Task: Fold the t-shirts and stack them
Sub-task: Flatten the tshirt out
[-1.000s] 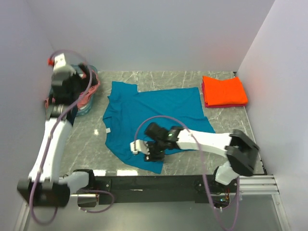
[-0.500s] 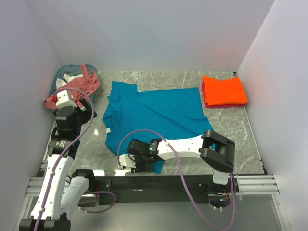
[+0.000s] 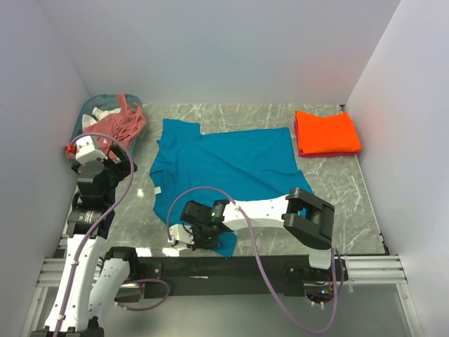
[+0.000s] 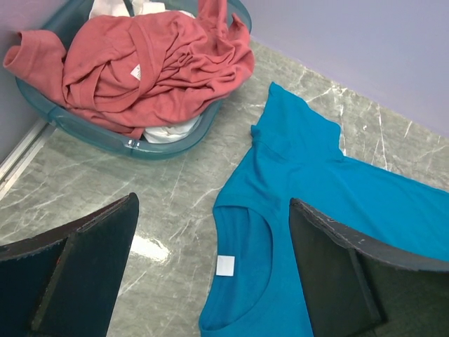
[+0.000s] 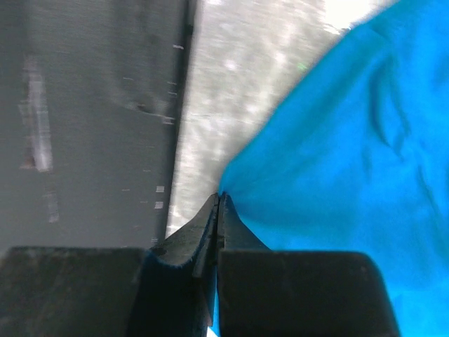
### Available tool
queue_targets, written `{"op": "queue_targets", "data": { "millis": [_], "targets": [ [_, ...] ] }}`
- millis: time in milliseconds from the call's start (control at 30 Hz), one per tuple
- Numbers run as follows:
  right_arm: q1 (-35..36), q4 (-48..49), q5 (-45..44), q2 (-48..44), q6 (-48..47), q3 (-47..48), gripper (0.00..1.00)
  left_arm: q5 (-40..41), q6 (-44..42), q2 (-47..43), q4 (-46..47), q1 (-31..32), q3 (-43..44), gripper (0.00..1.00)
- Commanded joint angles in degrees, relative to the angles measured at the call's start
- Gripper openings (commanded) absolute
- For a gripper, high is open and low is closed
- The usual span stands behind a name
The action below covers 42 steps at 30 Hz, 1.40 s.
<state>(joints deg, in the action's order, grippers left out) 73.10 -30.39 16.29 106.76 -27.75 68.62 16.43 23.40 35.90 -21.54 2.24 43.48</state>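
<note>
Teal-blue t-shirt (image 3: 224,165) lies spread open across the middle of the marble desk (image 3: 351,203), neck toward the left edge and hem toward the right. Its cloth is not flat: one sleeve points to the far edge and the near part is creased. A small white neck tag (image 4: 225,265) shows inside the collar.

Right claw (image 5: 219,210) is at the near edge of the desk, at the near corner of this shirt. Its fingers are pressed together on the edge of the cloth, with the cloth bunching at the tips.

Left claw (image 4: 212,205) hangs above the left side of the desk, between the basket (image 3: 88,112) and the collar. Its fingers are spread wide and hold nothing.

Salmon-pink t-shirt (image 3: 121,125) is crumpled in the basket at the far left corner and spills over the rim. Some white cloth (image 4: 168,130) lies beneath it.

Orange t-shirt (image 3: 326,131) sits folded at the far right corner, on a reddish layer whose edge shows beneath it.
</note>
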Motion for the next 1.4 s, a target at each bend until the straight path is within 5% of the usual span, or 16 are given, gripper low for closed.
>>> {"op": "queue_targets", "data": {
  "millis": [0, 433, 600, 700, 967, 1200, 1367],
  "targets": [
    [0.46, -3.88, 6.9, 0.47, -0.11, 4.58, 0.0, 0.54, -0.37, -0.83, 2.82, 0.04, -0.07, 0.93],
    [6.97, -11.53, 16.22, 7.66, -1.08, 21.99, 0.01, 0.63, -0.37, -0.92, 3.08, 0.04, -0.33, 0.93],
    [5.57, -16.8, 16.75, 6.89, -4.05, 27.26, 0.35, 0.27, -0.37, -0.92, 3.17, 0.04, -0.42, 0.93],
    [0.48, -19.88, 18.77, 1.36, -8.44, 26.05, 0.48, -0.6, -0.37, -0.66, 3.35, 0.04, -0.51, 0.93],
    [-27.86, -14.1, 22.73, -14.38, -5.6, 13.05, 0.5, -18.32, 0.24, 7.5, 7.21, -0.04, -0.25, 0.95],
    [-52.57, -8.28, 27.03, -12.37, 7.25, 11.45, 0.5, -29.24, 1.21, 24.81, 5.63, -0.13, 8.27, 0.9],
    [-61.4, -7.58, 24.4, -10.34, 9.9, 9.08, 0.5, -30.67, 2.62, 39.75, 5.19, -0.04, 19.61, 0.87]
  ]
}}
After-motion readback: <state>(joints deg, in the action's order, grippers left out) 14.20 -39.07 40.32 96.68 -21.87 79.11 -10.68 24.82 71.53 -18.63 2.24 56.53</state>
